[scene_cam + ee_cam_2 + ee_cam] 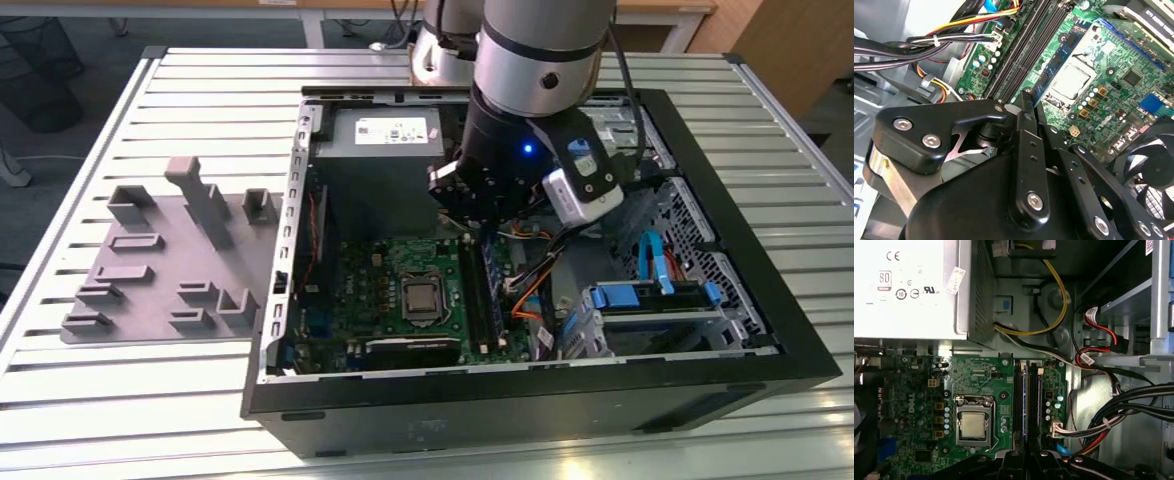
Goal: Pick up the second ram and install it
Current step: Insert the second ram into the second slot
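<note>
- Grey tray (160,265): lies on the slatted table (120,400), at 9 o'clock from the case in the exterior view, with upright blocks.
- Computer case (534,400): black, open on top. Its wall at the exterior view's left separates the tray from the interior.
- Power supply (380,130): grey box at 11 o'clock from the gripper.
- Motherboard (387,300): green, at 7 o'clock from the gripper, with the processor socket (423,297) at its middle.
- Second ram (493,285): blue stick held on edge in the gripper above the long black slots (473,295), at 6 o'clock from the gripper and just beside the socket. It also appears in both wrist views (1026,405) (1056,62), with dark chips along its face.
- Gripper (483,228): hangs inside the case directly over the slot bank, at the stick's end nearer the power supply (1026,462) (1029,97). It is almost closed and has hold of the stick.
- Cable bundle (534,275): black, orange and yellow leads crowd the space at 5 o'clock from the gripper, just beside the slots.
- Drive cage (667,310): at 4 o'clock, carrying blue cables.
</note>
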`<state>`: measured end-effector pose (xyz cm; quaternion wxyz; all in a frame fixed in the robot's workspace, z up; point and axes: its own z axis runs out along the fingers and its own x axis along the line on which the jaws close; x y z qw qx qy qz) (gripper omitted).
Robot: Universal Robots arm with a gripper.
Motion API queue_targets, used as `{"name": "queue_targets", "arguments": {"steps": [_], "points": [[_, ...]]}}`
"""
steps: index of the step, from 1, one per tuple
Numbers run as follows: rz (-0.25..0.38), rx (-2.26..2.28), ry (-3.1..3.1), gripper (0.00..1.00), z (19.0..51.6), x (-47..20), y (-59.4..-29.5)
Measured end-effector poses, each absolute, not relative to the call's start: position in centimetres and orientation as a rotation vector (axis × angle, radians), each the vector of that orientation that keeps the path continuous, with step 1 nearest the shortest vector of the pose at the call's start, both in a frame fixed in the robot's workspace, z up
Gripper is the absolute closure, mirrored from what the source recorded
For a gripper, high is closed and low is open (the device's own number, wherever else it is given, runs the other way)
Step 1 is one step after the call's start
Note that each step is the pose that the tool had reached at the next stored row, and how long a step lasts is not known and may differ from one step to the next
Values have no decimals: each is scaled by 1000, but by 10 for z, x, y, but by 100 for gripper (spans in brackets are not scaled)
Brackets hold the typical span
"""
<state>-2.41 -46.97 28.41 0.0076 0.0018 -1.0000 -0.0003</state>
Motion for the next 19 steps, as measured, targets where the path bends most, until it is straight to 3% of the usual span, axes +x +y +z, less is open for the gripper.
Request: {"name": "queue_targets", "arguments": {"steps": [19], "points": [[0,-5,-3118,86,254,-25,-471]]}}
